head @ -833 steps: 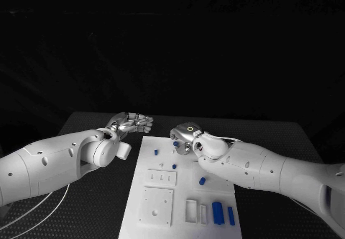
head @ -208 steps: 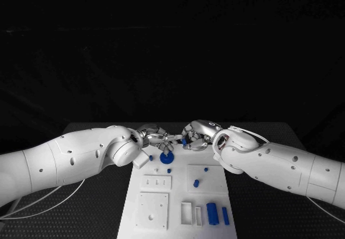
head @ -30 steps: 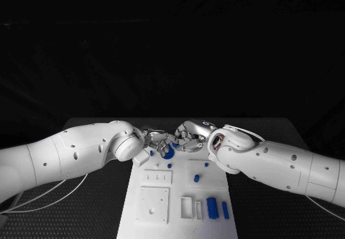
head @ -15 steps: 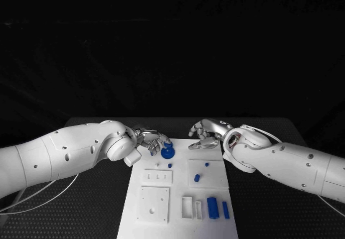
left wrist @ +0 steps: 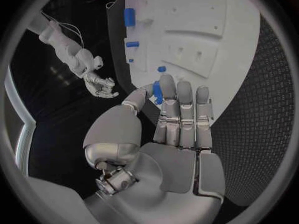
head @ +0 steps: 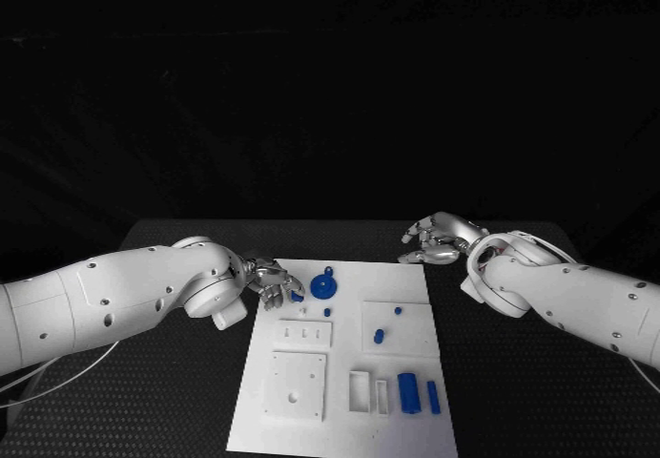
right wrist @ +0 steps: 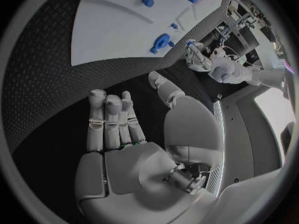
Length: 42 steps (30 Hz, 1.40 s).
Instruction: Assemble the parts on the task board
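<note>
**Inspector:** Start on the left. What is the left hand (head: 271,284) doing?

**Operator:** I see it at the board's (head: 344,420) far left corner, just beside a small blue part (head: 298,296). From the head camera I cannot tell its grasp. My left wrist camera shows the fingers (left wrist: 185,115) straight and side by side, with the blue part between thumb and index fingertip.

**Inspector:** And the board itself?

**Operator:** It lies mid-table (head: 165,410). A round blue disc (head: 323,284) sits at its far edge, small pegs (head: 379,336) in the middle, and two long blocks (head: 408,392) near me.

**Inspector:** The right hand (head: 441,240)?

**Operator:** Off the board's far right corner, over the bare table. The right wrist camera shows it part open and empty, fingers (right wrist: 111,122) curved; it also catches the disc (right wrist: 162,41) from the far side.
</note>
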{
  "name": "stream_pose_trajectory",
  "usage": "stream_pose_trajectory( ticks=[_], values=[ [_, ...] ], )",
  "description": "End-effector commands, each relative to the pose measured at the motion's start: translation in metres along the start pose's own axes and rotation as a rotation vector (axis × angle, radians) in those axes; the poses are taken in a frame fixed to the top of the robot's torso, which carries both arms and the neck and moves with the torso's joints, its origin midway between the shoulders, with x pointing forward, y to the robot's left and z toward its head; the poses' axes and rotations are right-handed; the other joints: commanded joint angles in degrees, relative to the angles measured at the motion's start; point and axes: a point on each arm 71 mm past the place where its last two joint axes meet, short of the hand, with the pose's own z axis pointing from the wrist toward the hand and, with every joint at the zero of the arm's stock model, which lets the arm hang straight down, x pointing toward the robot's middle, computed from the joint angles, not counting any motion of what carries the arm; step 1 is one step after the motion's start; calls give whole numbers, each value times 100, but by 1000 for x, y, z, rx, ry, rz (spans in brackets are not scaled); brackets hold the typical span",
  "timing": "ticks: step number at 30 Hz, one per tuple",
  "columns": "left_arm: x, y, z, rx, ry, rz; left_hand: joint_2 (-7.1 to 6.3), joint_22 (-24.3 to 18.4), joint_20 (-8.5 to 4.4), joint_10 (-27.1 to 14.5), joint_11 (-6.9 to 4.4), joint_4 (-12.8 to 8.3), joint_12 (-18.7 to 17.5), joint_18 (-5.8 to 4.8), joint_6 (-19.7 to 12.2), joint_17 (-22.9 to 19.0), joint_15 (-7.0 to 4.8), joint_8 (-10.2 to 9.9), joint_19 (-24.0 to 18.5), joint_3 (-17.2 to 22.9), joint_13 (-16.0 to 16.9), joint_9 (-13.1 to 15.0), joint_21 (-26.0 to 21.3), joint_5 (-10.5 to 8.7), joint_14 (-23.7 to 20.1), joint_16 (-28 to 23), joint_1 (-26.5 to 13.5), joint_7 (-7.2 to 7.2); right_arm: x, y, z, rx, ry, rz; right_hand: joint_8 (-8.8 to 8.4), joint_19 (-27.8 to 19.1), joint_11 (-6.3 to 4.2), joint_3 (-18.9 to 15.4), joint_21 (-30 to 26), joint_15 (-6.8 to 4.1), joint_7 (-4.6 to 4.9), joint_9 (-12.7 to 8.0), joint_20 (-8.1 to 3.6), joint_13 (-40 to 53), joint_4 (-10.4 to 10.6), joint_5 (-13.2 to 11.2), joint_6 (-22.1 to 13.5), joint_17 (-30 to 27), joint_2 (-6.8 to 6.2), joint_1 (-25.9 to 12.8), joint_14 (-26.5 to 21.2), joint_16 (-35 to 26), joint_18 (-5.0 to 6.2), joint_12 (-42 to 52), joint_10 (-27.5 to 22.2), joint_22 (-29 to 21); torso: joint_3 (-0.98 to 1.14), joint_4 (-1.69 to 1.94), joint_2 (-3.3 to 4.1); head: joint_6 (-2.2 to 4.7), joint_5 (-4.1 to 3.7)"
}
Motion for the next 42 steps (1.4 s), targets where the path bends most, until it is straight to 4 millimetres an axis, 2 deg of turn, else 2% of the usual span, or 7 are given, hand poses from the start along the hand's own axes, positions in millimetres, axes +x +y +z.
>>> stream_pose_trajectory(
  ticks=[1,4,7,10,18,29,42],
  values=[
    [5,4,-1,-32,1,101,8,137,-385,-7,-92,-325,49,-87,363,11,-12,49,46,340,17,98,63,-40,26,45,-24,-329,-4,1,1,-4,-6,68,31,-52,-11,-4,-21,-11,87,0,9,-13,36,49,-81,-11,54,-4,-35,-22,257,6,-35,36,4,17,1,-87,12],
    [6,2,-2,-28,-8,131,7,136,-390,-5,-95,-323,66,-87,371,12,-17,52,44,341,22,111,81,-49,29,57,-39,-333,-9,3,2,-7,-22,90,37,-51,-12,-12,-26,-11,86,1,17,-30,68,103,-80,-21,58,-17,-35,-19,257,17,-35,40,11,14,-4,-136,30],
    [9,-1,-2,-24,-20,157,5,134,-400,11,-101,-320,102,-87,398,16,-24,63,48,341,34,135,114,-57,41,82,-70,-342,-14,5,3,-12,-41,108,43,-58,-12,-18,-36,-12,85,2,24,-50,89,171,-79,-34,60,-16,-41,-20,257,28,-37,46,5,12,-6,-197,47],
    [13,-4,-1,-18,-21,180,0,130,-420,46,-108,-316,171,-87,454,24,-39,87,57,350,54,181,170,-65,66,131,-120,-362,-19,6,5,-3,-68,123,47,-85,-12,-20,-61,-10,86,1,34,-75,104,204,-82,-57,60,-13,-62,-42,257,26,-47,45,-3,25,-5,-239,16],
    [21,-11,0,-11,-53,240,3,127,-438,78,-104,-301,237,-87,504,26,-49,103,63,365,67,230,230,-103,85,178,-186,-378,-22,7,7,3,-75,163,72,-371,7,1,-546,12,104,4,235,-657,203,230,-144,-595,9,-19,-235,-615,257,-408,-112,-129,-2,19,-8,-352,-8],
    [33,-18,4,-5,-51,275,13,128,-526,150,-155,-297,535,-87,618,66,-127,235,120,415,149,421,460,-107,170,412,-301,-450,-19,15,8,-13,-62,172,82,-418,24,-29,-721,32,119,3,302,-895,217,235,-175,-743,5,-12,-282,-752,257,-543,-164,-183,4,6,-3,-462,1],
    [41,-18,9,-9,-66,310,20,126,-548,142,-166,-297,617,-87,621,60,-146,280,124,431,166,462,519,-108,178,464,-319,-462,-18,17,8,-17,-55,174,86,-413,25,-33,-743,34,121,4,309,-938,220,284,-178,-758,18,-4,-284,-754,257,-551,-164,-185,-2,7,-3,-520,11]
  ],
)
